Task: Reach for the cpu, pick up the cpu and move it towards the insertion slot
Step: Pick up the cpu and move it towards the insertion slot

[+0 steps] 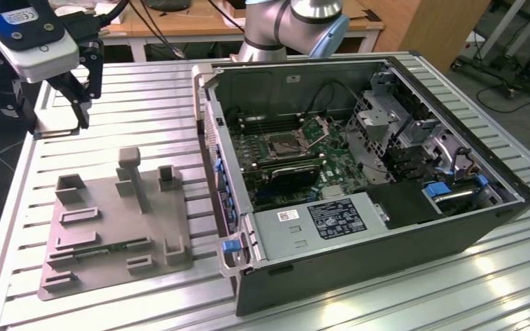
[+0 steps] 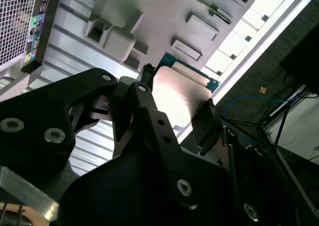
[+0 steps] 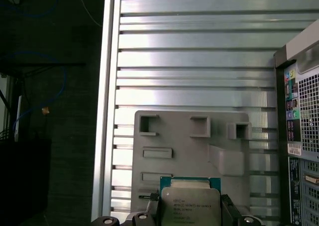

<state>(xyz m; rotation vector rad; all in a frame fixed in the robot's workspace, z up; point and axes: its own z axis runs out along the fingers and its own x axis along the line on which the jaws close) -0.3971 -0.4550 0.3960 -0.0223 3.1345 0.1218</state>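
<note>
Up close, both wrist views show you the cpu (image 3: pixel 191 208) (image 2: pixel 175 94) clamped by its edges between the end effector's fingers (image 3: pixel 228 207), with the grey fixture (image 3: pixel 199 146) on the table (image 3: pixel 199 71) behind it. Step back to the exterior view and you see the arm holding the end effector (image 1: pixel 81 103) raised over the table's far corner on the exterior view's left, fingers pointing down. It is well apart from the open case (image 1: pixel 385 262), where the slot (image 1: pixel 283 143) sits in the green board (image 1: pixel 339 162).
</note>
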